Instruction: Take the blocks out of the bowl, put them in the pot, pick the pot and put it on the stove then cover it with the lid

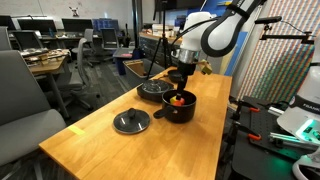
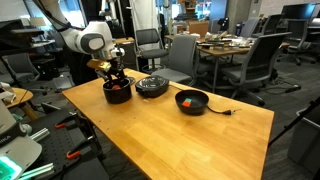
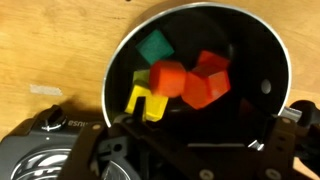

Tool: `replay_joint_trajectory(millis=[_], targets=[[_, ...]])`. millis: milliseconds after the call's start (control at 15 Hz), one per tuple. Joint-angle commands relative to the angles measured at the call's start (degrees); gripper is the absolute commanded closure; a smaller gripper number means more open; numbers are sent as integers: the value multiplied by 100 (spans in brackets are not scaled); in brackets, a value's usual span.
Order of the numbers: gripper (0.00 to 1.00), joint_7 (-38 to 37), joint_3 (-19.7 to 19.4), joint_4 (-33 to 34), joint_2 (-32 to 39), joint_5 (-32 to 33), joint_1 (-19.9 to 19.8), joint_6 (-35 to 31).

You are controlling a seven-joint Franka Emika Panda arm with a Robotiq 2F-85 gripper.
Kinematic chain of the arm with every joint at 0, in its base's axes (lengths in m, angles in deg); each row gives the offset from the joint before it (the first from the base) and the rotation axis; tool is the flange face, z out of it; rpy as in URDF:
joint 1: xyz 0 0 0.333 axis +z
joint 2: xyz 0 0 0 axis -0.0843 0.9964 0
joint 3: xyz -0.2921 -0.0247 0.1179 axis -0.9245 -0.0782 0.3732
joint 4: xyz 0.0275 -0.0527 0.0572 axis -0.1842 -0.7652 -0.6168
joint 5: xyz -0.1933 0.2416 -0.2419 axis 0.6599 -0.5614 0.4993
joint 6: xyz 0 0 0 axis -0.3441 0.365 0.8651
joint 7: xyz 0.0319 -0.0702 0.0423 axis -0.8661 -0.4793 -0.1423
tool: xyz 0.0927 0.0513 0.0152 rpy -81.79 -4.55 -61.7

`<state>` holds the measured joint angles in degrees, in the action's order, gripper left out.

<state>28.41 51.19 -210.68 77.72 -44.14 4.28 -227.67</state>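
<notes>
inside round black pot, chunky, seemingly plastic blocks.

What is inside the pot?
Inside the pot: one green block, one yellow block, several orange-red blocks. The hand hides its near part.

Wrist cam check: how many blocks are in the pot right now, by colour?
Green block: 1
Yellow block: 1
Orange-red blocks: 3
Total: 5, all inside the pot. The orange-red ones touch, so their split is the least sure.
</notes>
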Motion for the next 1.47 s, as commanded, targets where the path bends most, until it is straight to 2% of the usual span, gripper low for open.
replay_joint_trajectory(millis=[0,67,267,467,533,600,800,1000,1267,1400], targets=[[0,67,-123,218,-505,309,-102,959],[0,98,-167,257,-655,302,-151,1104],[0,-228,-614,557,-960,880,-450,1234],[0,-345,-1043,1101,-831,796,-894,1398],[0,-425,-1215,1326,-764,921,-1069,1689],[0,-203,-1014,923,-881,755,-885,1336],[0,-204,-1256,1187,-824,813,-1162,1570],[0,-231,-1318,1713,-394,160,-1257,1510],[0,-291,-1596,2853,464,-624,-1687,1530],[0,-579,-1669,3372,996,-814,-1837,1403]])
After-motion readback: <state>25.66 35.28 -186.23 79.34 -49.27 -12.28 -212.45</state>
